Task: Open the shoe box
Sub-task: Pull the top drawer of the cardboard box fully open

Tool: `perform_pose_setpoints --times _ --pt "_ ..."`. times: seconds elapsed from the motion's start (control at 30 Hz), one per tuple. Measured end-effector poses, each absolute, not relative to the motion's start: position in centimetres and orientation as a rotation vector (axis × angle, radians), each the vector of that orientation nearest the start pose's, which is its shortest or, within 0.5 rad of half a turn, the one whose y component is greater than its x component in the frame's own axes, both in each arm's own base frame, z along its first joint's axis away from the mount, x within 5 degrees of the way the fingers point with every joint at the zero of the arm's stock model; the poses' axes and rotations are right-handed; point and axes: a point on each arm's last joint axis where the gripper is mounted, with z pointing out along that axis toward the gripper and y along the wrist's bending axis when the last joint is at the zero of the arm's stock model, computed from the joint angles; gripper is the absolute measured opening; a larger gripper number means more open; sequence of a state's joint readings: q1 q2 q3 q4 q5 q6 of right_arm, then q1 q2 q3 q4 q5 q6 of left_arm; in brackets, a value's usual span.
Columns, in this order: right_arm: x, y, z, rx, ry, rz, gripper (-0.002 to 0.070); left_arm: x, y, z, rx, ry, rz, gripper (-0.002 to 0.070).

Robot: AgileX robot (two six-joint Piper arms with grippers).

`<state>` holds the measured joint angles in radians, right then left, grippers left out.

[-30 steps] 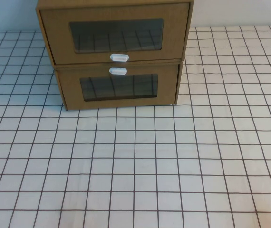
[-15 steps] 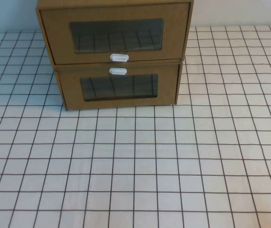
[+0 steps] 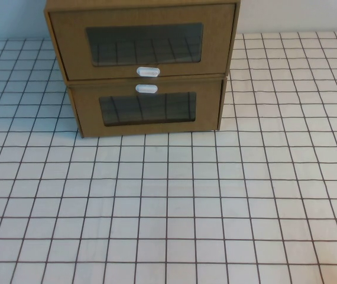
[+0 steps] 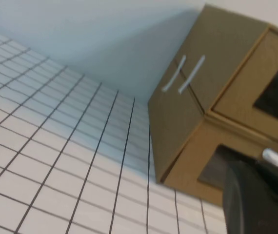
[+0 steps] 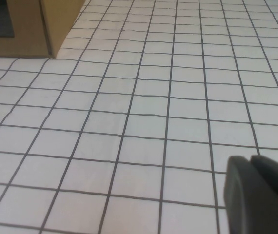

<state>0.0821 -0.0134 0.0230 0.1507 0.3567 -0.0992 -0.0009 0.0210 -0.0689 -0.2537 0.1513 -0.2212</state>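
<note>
Nothing's budged that I can spot since a second ago, the high view looks identical. Two brown boxes sit stacked at the far side of the gridded table (image 3: 216, 207), slightly left of centre and back near the wall (image 3: 9, 18). Both the upper shoe box (image 3: 142, 41) and lower shoe box (image 3: 148, 106) have their fronts closed, and their white handles (image 3: 148, 71) sit nearly touching at the seam.

The left gripper (image 4: 256, 190) is low, off the stack's left front corner. Honestly can't tell if it's released or clenched. The right gripper (image 5: 252, 163) is clenched on nothing, over the table out to the front right of the stack.

Room-wise, open grid runs from the box fronts to the near edge, with a wide strip to the right and a narrower one to the left.
</note>
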Motion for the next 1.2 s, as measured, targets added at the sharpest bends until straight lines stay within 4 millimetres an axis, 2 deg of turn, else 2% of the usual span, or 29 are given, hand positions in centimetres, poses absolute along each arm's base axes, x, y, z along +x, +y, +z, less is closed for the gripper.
perform_pose_setpoints --times 0.17,0.3,0.4,0.63,0.87,1.03,1.2 --pt "5.2 0.9 17.4 -0.074 1.847 0.135 -0.0013 6.7 -0.8 25.9 -0.249 1.759 -0.329 -0.0002" --pt "5.2 0.9 17.4 -0.074 1.847 0.135 -0.0013 8.7 -1.2 29.0 -0.117 1.919 -0.270 -0.0002" --pt "5.2 0.9 17.4 -0.074 1.847 0.135 -0.0013 10.9 -1.9 31.8 0.026 2.001 -0.287 -0.0002" --pt "5.2 0.9 17.4 -0.074 1.847 0.135 -0.0013 17.7 -4.0 38.4 0.347 2.007 -0.424 -0.0002" --pt "5.2 0.9 17.4 -0.074 1.847 0.135 -0.0013 25.2 -5.6 44.0 0.520 1.935 -0.522 -0.0002" --pt "5.2 0.9 17.4 -0.074 1.847 0.135 -0.0013 29.8 -7.5 46.8 0.631 1.867 -0.554 -0.0002" --pt "5.2 0.9 17.4 -0.074 1.847 0.135 -0.0013 34.4 -9.6 46.9 0.718 1.860 -0.592 -0.0002"
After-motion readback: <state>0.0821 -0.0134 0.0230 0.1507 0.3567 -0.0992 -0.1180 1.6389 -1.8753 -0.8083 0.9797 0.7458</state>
